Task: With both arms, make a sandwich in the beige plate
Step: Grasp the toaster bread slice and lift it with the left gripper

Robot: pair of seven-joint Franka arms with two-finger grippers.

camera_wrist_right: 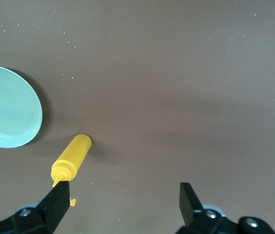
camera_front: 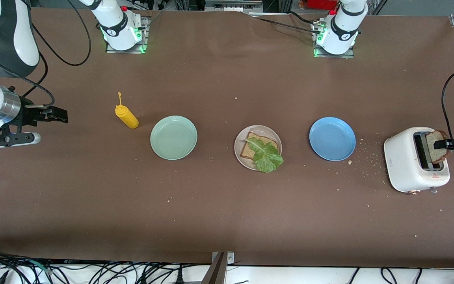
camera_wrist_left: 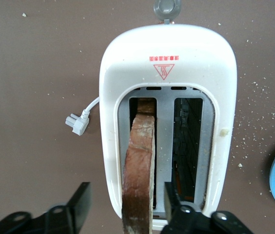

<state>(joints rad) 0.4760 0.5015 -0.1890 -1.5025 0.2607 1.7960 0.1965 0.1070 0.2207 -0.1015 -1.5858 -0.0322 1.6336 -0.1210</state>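
Over the toaster (camera_front: 415, 159), left gripper (camera_wrist_left: 127, 204) — fingers apart, straddling the bread slice (camera_wrist_left: 139, 170), right gripper (camera_wrist_right: 123, 197) spread — waiting over bare table near the toaster-distant mustard bottle (camera_wrist_right: 71, 158).

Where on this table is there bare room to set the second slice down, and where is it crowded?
Bare brown table runs along the front-camera edge, nearer than the row of plates. The mint-green plate and blue plate are empty. Crowded: the beige plate, holding bread and lettuce, and the toaster, where the left end effector straddles a slice.
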